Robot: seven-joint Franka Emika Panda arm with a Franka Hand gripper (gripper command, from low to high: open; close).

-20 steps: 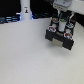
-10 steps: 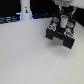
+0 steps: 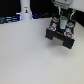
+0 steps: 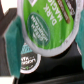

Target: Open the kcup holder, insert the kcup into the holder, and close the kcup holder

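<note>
The kcup holder (image 3: 61, 35), a black boxy unit, stands at the exterior view's right with its drawer pulled out, showing round slots with pods. My gripper (image 3: 63, 15) hangs right above the open drawer. In the wrist view the gripper (image 4: 47, 35) is shut on the kcup (image 4: 50, 22), whose green lid reading "Dark Magic" fills most of the picture between the teal fingers (image 4: 12, 41). Beneath the kcup a pod (image 4: 27, 61) sits in a slot of the black drawer (image 4: 55, 67).
A taller white bottle-like object (image 3: 25, 10) stands at the back on the exterior view's left. The white table (image 3: 25, 55) spreads in front of the holder. Dark items line the back edge.
Hardly anything differs; the gripper stays over the open drawer with the kcup in it.
</note>
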